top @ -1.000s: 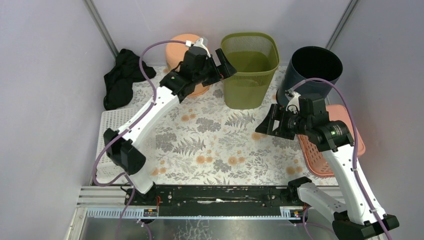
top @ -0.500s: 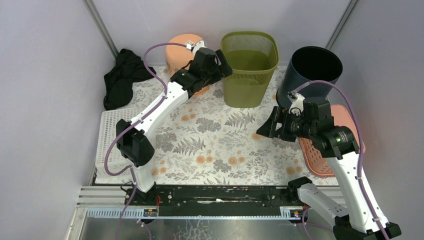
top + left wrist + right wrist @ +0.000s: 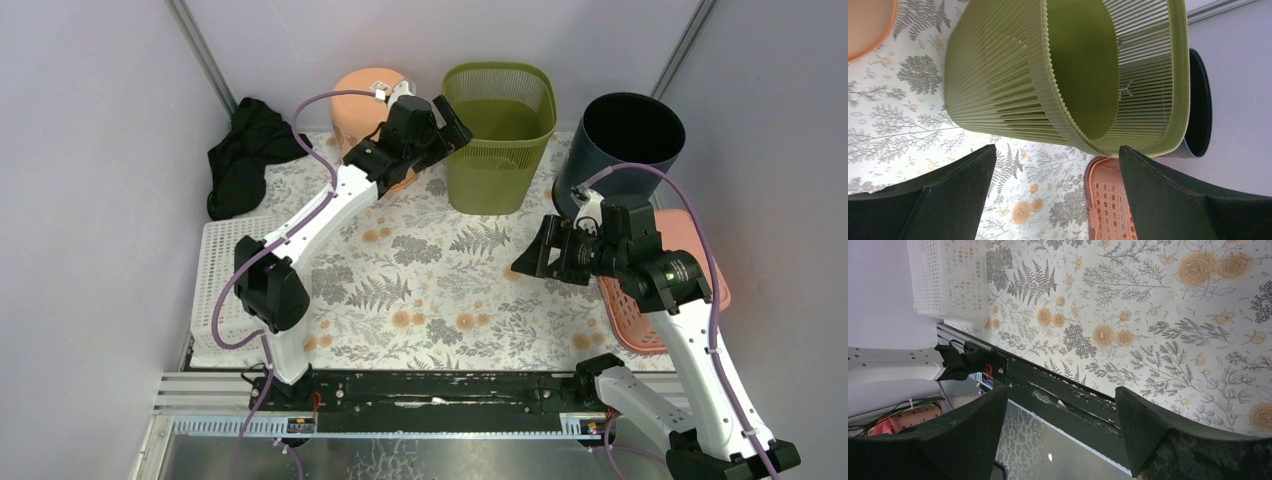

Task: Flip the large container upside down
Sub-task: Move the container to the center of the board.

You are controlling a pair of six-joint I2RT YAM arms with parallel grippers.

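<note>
Your left gripper (image 3: 452,112), spread wide, hovers just beside the left rim of the green slatted wastebasket (image 3: 500,160), upright at the back of the floral cloth (image 3: 420,290). Your right gripper (image 3: 528,252), also wide and empty, hangs over the cloth.

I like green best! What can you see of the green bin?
The green bin is an olive plastic wastebasket with thin slatted walls and a thick ribbed rim. It stands upright, looking empty, on the flowered tablecloth, between an orange tub and a dark round bin. The open left gripper hovers near its rim, apparently not touching.
</note>
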